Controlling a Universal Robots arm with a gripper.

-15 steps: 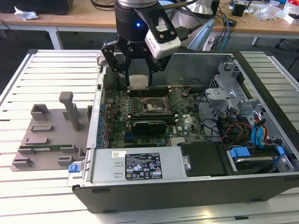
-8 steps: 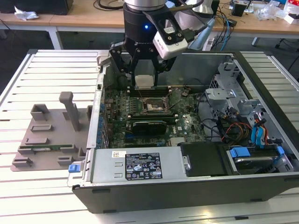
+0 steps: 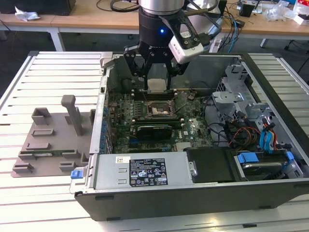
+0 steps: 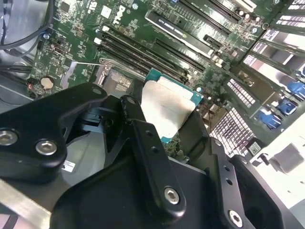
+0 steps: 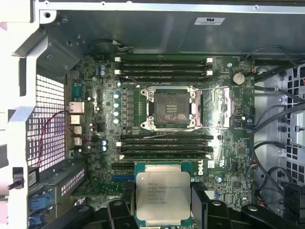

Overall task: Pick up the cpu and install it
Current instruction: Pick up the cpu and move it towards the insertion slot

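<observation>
Fingers (image 5: 199, 205) of the gripper (image 3: 158, 81) pinch the cpu (image 5: 163, 198) by two opposite edges, set no wider than the chip itself. It hangs level with its silver lid facing up, clear of the board beneath.

As a judgement, the pick-up is done and the install is not. The socket (image 5: 169, 107) is bare, its metal frame looks swung open, and the cpu is not yet seated. In the exterior view the chip hangs just beside the socket, toward twelve o'clock from it. It is not yet lined up, and how high it sits above the socket I cannot tell.

Around the socket lies the green motherboard (image 3: 193, 128), with memory slots on two sides. It sits in an open computer case (image 3: 145, 193) that lies on its side. A bundle of cables (image 3: 241, 133) lies at three o'clock from the socket.

At nine o'clock from the case, well apart from the gripper, a grey plastic tray (image 3: 48, 140) rests on the slatted white table (image 3: 48, 67). Beyond, at twelve o'clock, wooden desks (image 3: 87, 19) carry more cables and loose items.
</observation>
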